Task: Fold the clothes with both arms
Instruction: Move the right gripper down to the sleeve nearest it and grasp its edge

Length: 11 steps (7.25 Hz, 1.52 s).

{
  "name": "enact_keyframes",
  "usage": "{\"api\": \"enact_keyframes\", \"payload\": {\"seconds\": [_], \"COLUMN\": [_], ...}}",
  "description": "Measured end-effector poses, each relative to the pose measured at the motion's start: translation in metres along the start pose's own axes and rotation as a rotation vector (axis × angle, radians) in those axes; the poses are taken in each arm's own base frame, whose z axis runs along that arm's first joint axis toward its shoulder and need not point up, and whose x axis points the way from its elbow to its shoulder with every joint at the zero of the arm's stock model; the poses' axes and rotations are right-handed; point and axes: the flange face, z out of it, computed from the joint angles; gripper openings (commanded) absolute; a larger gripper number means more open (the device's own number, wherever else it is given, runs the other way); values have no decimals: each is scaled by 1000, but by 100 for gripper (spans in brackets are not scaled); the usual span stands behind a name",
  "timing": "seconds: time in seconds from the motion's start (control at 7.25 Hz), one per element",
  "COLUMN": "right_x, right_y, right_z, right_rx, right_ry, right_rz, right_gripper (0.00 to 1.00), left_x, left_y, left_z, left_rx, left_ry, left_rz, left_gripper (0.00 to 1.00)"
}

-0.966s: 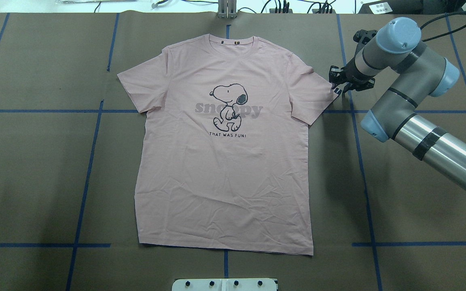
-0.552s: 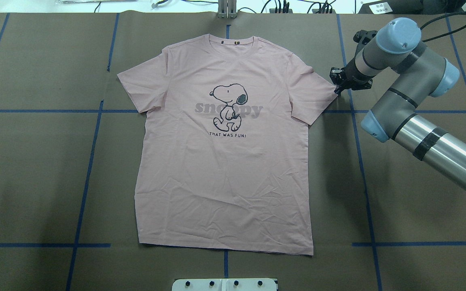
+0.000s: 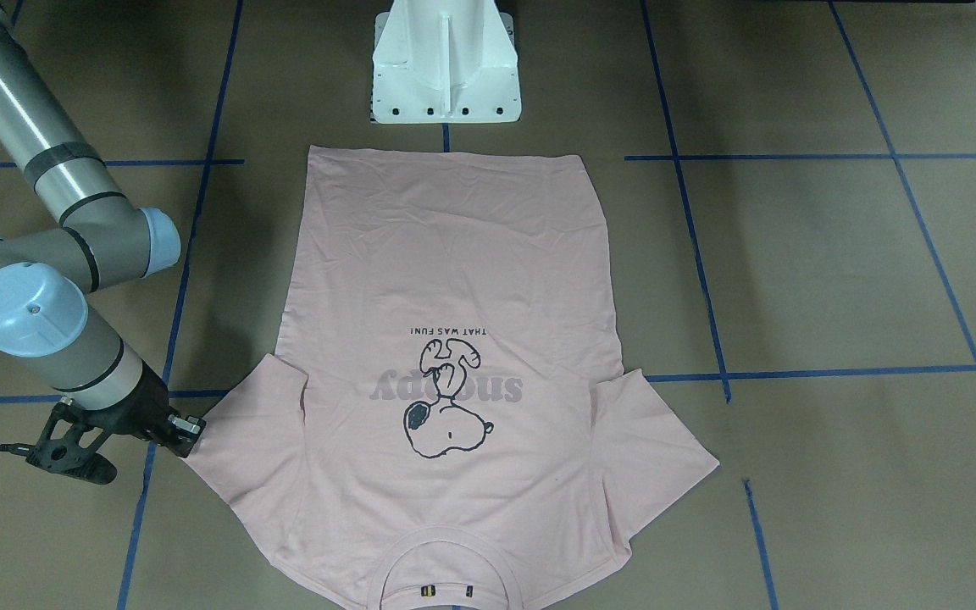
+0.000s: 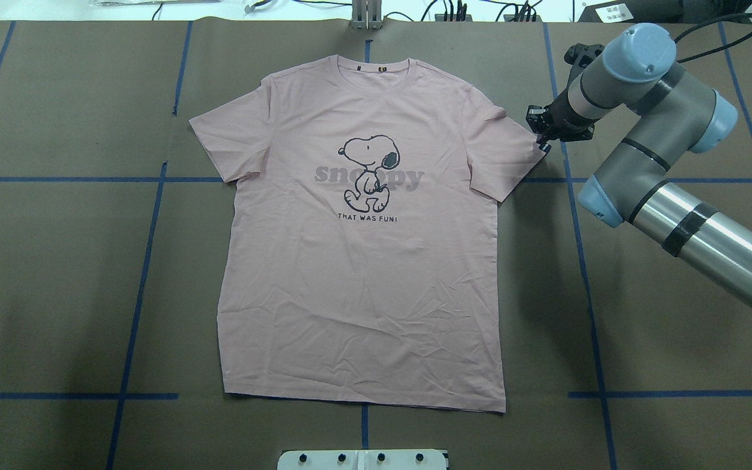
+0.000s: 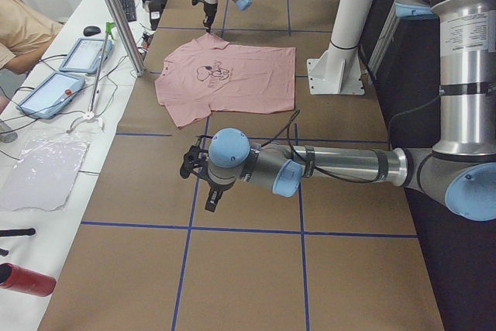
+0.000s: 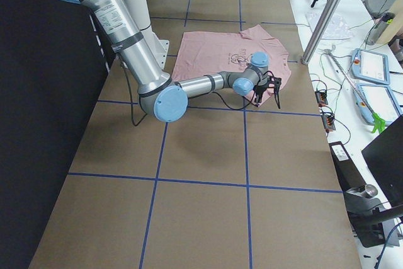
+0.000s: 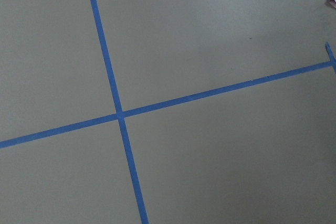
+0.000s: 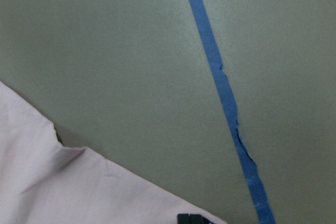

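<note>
The pale pink T-shirt (image 4: 363,261) lies flat and face up on the brown table, collar at the far edge, Snoopy print showing; it also shows in the front view (image 3: 454,254). My right gripper (image 4: 544,140) is at the tip of the shirt's right-hand sleeve and is shut on the sleeve corner, low over the table; it shows in the front view (image 3: 189,432). The right wrist view shows the sleeve edge (image 8: 79,187). My left gripper (image 5: 200,180) shows only in the left side view, well off the shirt's left side; I cannot tell if it is open or shut.
The white pedestal base (image 3: 446,68) stands at the shirt's hem side. Blue tape lines (image 4: 147,261) cross the brown table cover. Cables and tablets (image 5: 77,56) lie on the white bench beyond the far edge, where a person (image 5: 19,21) sits.
My right gripper's fingers, spread at the sleeve tip one second ago, have shut on the sleeve corner. The gripper has shifted slightly toward the far edge. The shirt body has not moved.
</note>
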Motion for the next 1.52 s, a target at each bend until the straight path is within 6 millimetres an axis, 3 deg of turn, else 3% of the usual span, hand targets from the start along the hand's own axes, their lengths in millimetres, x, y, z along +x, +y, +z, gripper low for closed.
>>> {"api": "enact_keyframes", "payload": {"seconds": [0.14,0.28,1.24,1.38,1.52], "right_x": [0,3,13,15,16], "right_y": [0,0,5,6,6], "right_z": [-2,-3,9,10,11], "right_rx": [2,5,-5,-7,-7], "right_ry": [-5,-5,26,29,32], "right_rz": [-3,-2,7,8,9], "right_gripper": [43,46,46,44,36], "left_x": [1,2,2,2,2], "left_y": [0,0,0,0,0], "left_z": [-1,-1,-1,-1,-1], "left_rx": [1,2,2,2,2], "left_ry": [0,0,0,0,0], "left_rz": [2,4,5,5,5], "left_gripper": [100,100,100,100,100]}}
